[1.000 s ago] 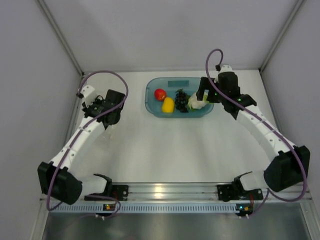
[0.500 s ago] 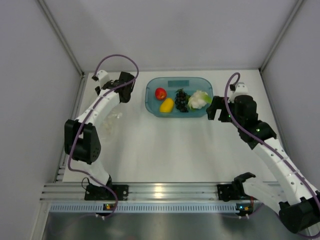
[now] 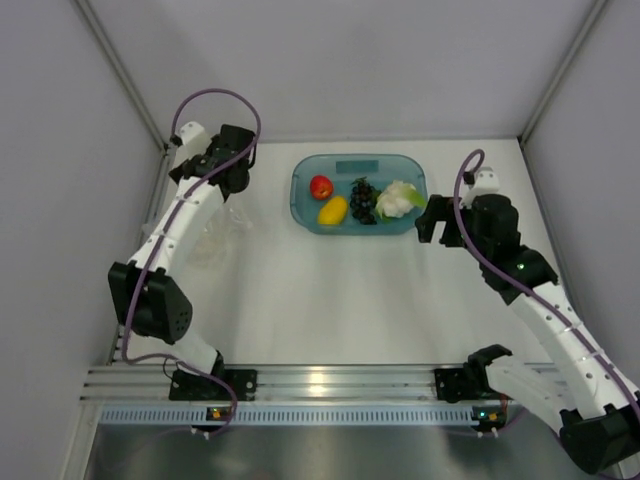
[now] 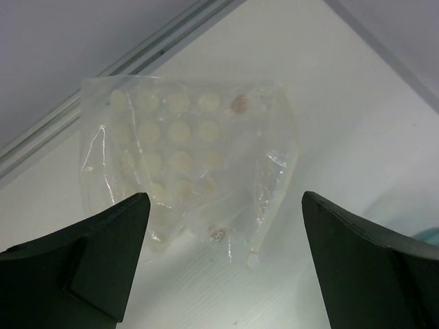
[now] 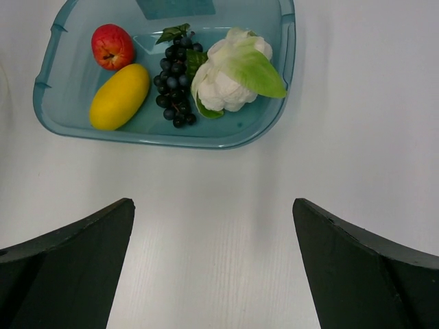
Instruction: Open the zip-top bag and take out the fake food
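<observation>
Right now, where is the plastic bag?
Top view: the bag lies on the table at the left, left of the tray, close by the left claw.

The overhead camera looks down from above and behind the arm bases, taking in the whole table (image 3: pixel 330 300), near edge to far edge. The left wrist camera hangs close, looking down on the clear bag (image 4: pixel 185 157) by the left edge. The right wrist camera faces down over the teal tray (image 5: pixel 226 139) at the far edge. The overhead view shares both.
</observation>
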You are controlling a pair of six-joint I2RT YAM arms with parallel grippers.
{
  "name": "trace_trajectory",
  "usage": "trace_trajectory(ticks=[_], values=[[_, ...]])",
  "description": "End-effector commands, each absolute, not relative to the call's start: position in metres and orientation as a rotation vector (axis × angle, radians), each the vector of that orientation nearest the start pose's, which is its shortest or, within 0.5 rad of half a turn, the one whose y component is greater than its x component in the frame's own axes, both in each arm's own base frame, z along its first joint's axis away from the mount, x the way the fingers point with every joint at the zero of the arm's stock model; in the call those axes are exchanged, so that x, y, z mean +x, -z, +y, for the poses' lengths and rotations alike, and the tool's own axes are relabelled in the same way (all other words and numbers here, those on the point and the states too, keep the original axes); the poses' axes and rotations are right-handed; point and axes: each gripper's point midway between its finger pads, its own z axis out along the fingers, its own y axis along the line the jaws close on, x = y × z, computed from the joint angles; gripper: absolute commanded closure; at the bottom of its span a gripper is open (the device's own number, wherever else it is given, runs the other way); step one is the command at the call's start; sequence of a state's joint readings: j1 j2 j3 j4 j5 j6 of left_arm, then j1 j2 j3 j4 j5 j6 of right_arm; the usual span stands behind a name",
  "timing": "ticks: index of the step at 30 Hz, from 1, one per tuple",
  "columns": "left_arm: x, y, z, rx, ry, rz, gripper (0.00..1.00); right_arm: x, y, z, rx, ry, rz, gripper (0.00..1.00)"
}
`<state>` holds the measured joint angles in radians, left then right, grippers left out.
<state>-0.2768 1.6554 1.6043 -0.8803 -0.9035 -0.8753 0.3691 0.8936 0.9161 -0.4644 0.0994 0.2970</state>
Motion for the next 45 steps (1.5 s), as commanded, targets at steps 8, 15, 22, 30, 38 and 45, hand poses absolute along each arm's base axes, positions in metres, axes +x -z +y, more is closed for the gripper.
trace_trajectory(ticks=[8,15,22,30,38,45], values=[[0.363,-0.314,-0.029,-0.646,-0.012,1.912,0.02,0.265,-0.314,0.063,0.078,-0.192,1.808,0.01],[0.304,-0.281,-0.021,-0.444,-0.037,1.993,0.02,0.242,-0.33,0.043,0.048,-0.118,1.747,0.01],[0.256,-0.271,-0.02,-0.24,0.005,1.97,0.02,0.227,-0.325,0.035,0.051,-0.096,1.774,0.0],[0.216,-0.267,-0.014,-0.238,0.093,1.824,0.02,0.225,-0.298,0.034,0.053,-0.087,1.816,0.0],[0.206,-0.267,-0.013,-0.252,0.128,1.763,0.02,0.23,-0.27,0.043,0.055,-0.123,1.845,0.01],[0.209,-0.263,-0.014,-0.251,0.126,1.782,0.02,0.233,-0.267,0.043,0.064,-0.121,1.843,0.0]])
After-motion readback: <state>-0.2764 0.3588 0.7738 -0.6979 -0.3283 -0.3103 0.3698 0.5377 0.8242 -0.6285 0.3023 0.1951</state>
